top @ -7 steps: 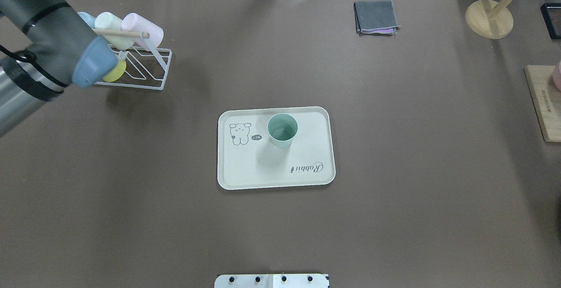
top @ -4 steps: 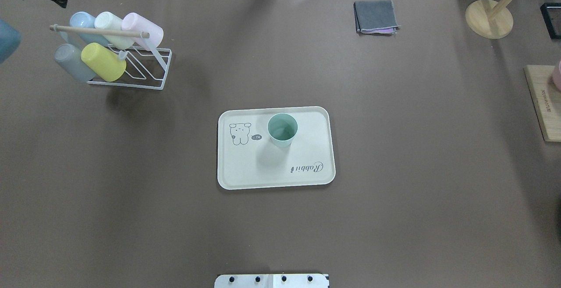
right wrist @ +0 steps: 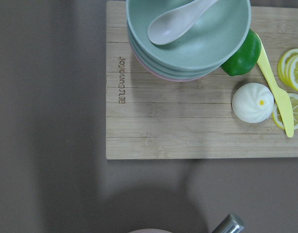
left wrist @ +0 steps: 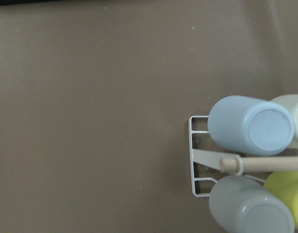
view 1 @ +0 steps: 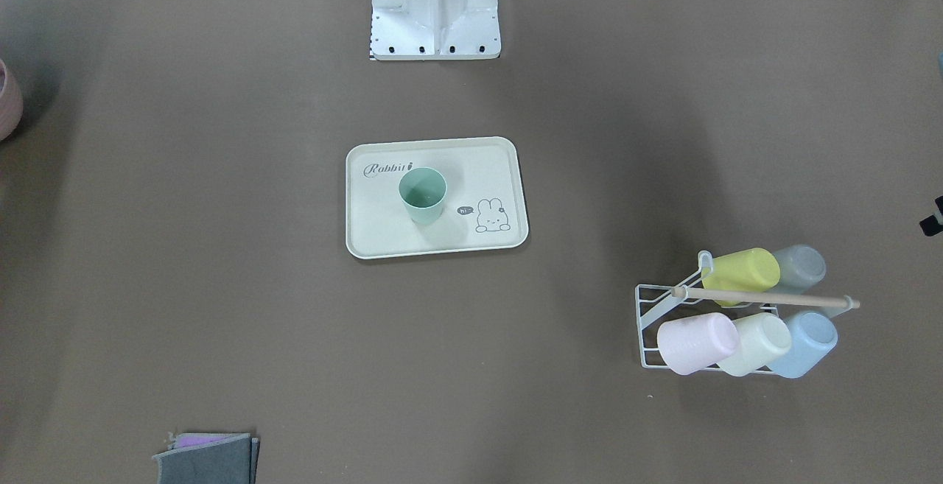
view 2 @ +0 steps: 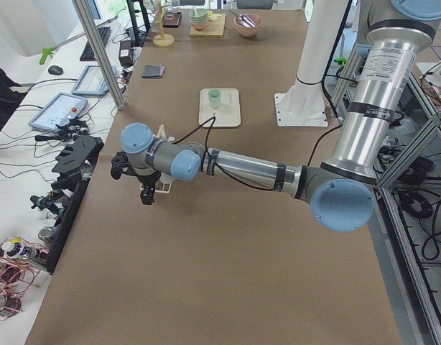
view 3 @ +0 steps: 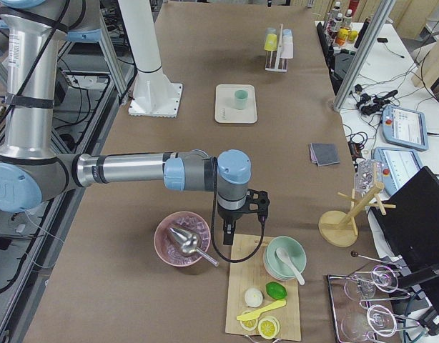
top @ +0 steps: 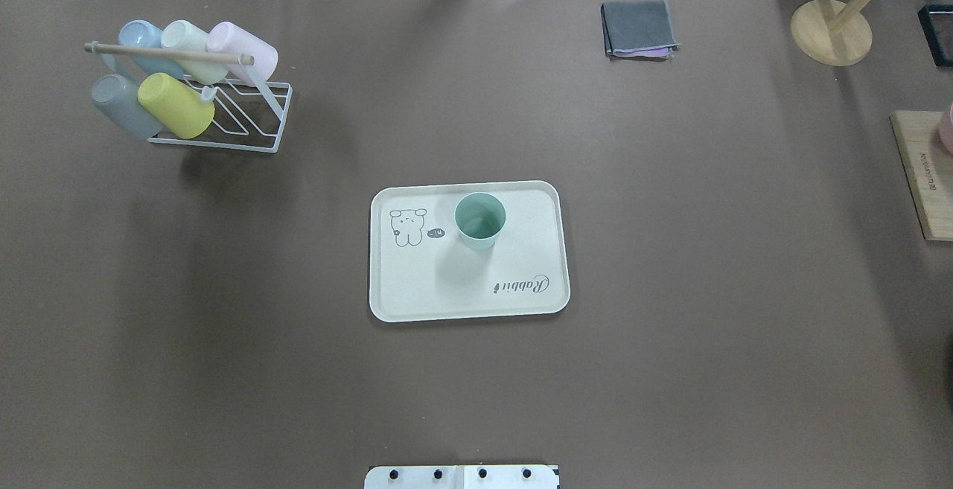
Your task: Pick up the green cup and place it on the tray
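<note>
The pale mint-green cup (top: 480,221) stands upright on the cream "Rabbit" tray (top: 417,288) at the table's middle; both also show in the front-facing view, the cup (view 1: 423,195) on the tray (view 1: 383,237). No gripper touches it. My left gripper (view 2: 145,195) shows only in the exterior left view, beyond the cup rack near the table's left end; it is open. My right gripper (view 3: 246,218) shows only in the exterior right view, near the cutting board far from the tray; it is open too.
A white wire rack (top: 246,117) holds several cups, among them a yellow-green one (top: 175,106). A folded grey cloth (top: 639,29) and a wooden stand (top: 830,31) sit at the back right. A cutting board (top: 923,176) with stacked bowls (right wrist: 188,34) lies at the right edge.
My left arm has drawn back off the left edge of the overhead view, uncovering the cup rack. The green cup and the tray have not moved.
</note>
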`<state>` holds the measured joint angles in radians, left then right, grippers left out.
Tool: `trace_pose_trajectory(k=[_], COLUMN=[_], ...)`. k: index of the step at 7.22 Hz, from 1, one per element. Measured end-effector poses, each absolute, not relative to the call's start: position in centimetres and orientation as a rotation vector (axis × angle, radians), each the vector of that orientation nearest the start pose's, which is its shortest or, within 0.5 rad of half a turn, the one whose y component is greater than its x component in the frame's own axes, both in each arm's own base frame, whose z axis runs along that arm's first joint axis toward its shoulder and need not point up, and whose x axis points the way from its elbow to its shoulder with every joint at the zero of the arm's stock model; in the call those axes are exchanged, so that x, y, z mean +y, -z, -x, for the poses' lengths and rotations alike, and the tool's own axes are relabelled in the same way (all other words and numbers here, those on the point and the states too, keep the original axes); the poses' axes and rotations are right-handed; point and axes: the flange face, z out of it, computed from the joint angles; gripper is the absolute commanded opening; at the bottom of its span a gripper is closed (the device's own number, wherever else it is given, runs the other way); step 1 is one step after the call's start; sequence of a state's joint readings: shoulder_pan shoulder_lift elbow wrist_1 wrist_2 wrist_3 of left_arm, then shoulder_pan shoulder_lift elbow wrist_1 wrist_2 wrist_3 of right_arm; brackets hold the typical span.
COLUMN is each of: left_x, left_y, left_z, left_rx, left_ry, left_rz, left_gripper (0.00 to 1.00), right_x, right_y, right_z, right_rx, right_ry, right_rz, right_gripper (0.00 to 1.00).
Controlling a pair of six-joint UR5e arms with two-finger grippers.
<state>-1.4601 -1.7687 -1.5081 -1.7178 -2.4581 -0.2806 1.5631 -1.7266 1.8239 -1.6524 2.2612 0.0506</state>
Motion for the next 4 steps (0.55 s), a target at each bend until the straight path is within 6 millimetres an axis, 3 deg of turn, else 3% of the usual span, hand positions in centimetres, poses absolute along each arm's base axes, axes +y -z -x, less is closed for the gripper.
trace_pose_trajectory(k=[2, 4], left_x=[-52.0, -48.2], left_y=[-62.4, -65.4], left_z=[3.1, 5.3], left_rx=[0.894, 0.866], left_ry=[0.140, 0.182], left_rz=[-0.001, 0.022], left_gripper=[0.99, 0.99], right_x=[-42.4, -42.4], right_y=[-62.1, -62.2], right_z=[-6.6, -6.7], right_rx=[-0.690, -0.690], right_ry=[-0.036, -0.037], right_rz=[0.009, 0.010], right_gripper=[1.00, 1.00])
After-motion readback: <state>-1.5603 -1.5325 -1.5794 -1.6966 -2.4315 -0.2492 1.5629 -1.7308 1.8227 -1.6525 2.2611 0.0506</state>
